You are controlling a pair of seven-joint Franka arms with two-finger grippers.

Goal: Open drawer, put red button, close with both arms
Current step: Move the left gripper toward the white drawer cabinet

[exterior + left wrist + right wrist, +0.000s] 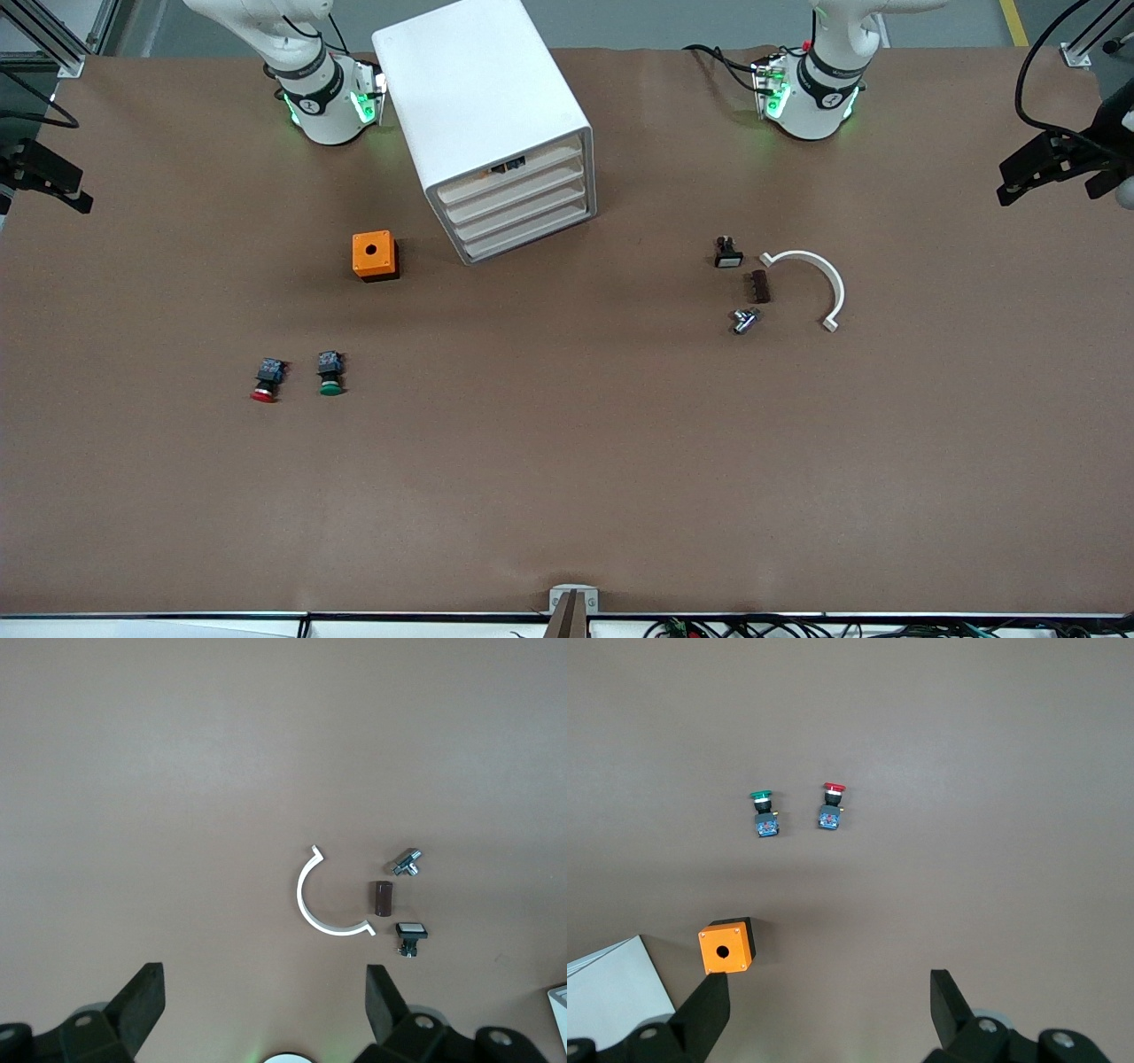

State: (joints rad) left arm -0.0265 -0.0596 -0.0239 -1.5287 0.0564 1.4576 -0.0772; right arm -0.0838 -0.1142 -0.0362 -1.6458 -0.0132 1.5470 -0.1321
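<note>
Front view, cabinet: I see the cabinet (496,124) with 4 drawers, all shut. The drawer (518,188) I want is number 2 from the top, flush with the others.
Front view, red button: the red button (267,379) lies on its side on the table (567,496), just beside the green button (330,372), nearer the camera than the orange box (375,255).
Front view, arms: the left gripper (1032,173) hangs at the table's edge by its own end, the right gripper (49,182) at the other end. Both wait, well away from the cabinet.
Left wrist view: the left gripper (266,1005) stands wide and empty. Below and ahead of it I see a white half ring (307,904), a brown block (382,898), a metal fitting (407,862) and a small switch (410,933). None of these are mine to touch.
Right wrist view: the right gripper (829,1010) is wide and empty too. The red button (831,806) sits well ahead of its fingers, the green button (764,812) beside it, the orange box (726,945) close under 1 finger.
Step in hand: opening drawer 2, I judge, with nothing begun.
How I would do it: bring 1 gripper square to the cabinet's front, count down carefully so I don't hook drawer 1, and pull straight along the cabinet's skewed axis. The cabinet may slide, so I'd brace it with the other arm.
</note>
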